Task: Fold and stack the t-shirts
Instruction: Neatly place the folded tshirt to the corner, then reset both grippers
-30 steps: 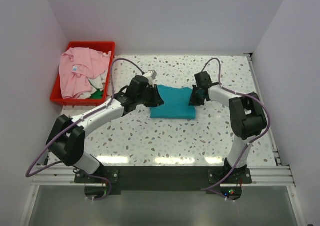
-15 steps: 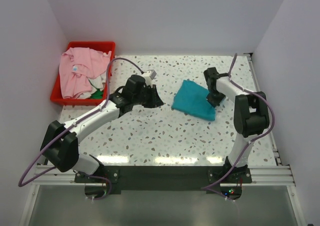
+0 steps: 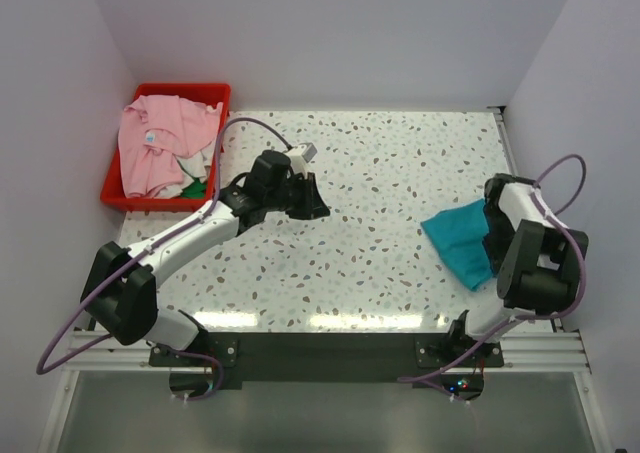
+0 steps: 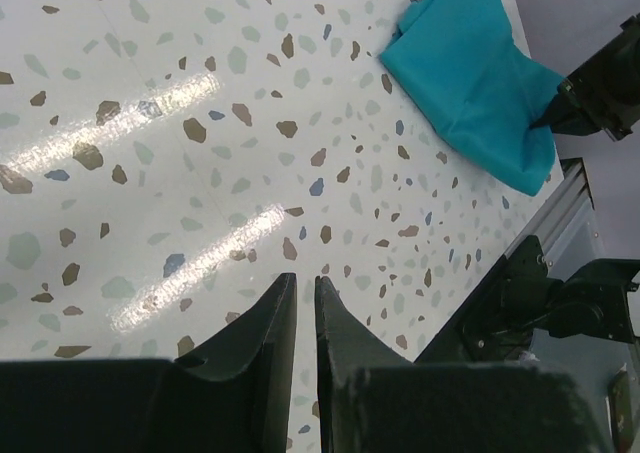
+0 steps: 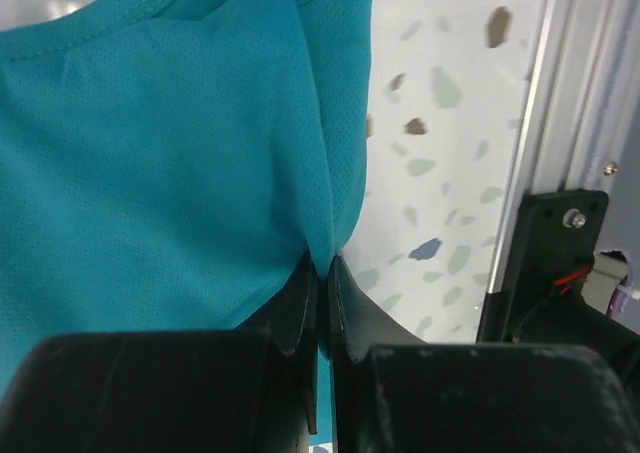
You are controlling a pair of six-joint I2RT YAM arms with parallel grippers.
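1. Two t-shirts are in view. The teal t-shirt (image 3: 462, 241) is a folded bundle at the right edge of the terrazzo table (image 3: 380, 153), near the right arm's base. The pink t-shirt (image 3: 160, 143) is well apart from it, in the red bin (image 3: 118, 195).
2. Right gripper (image 3: 492, 235): in the right wrist view the jaws (image 5: 322, 265) are pinched together on a gathered fold of the teal t-shirt (image 5: 150, 153), with cloth caught right at the fingertips. Fine mesh weave and a stitched hem are visible along the top of that view.
3. An aluminium rail (image 5: 560, 123) runs along the table edge just beside the held cloth.
4. In the left wrist view the teal t-shirt (image 4: 470, 83) spreads out from the pinch point towards the table's middle. Most of it looks to be lying on the surface. Whether the pinched end is lifted clear, I cannot tell.
5. Left gripper (image 3: 318, 210): it hovers over bare table left of centre and points towards the right side. Its fingers (image 4: 305, 283) stand a narrow slit apart, with only speckled table showing in the gap. It holds nothing and is well apart from the teal shirt.
6. The pink t-shirt is crumpled, not folded, and heaped in the bin at the far left corner, on the table. It has a small neck label facing up. It lies on top of other white and green cloth (image 3: 195, 178).
7. No stack is present; the two shirts sit on opposite sides of the workspace.
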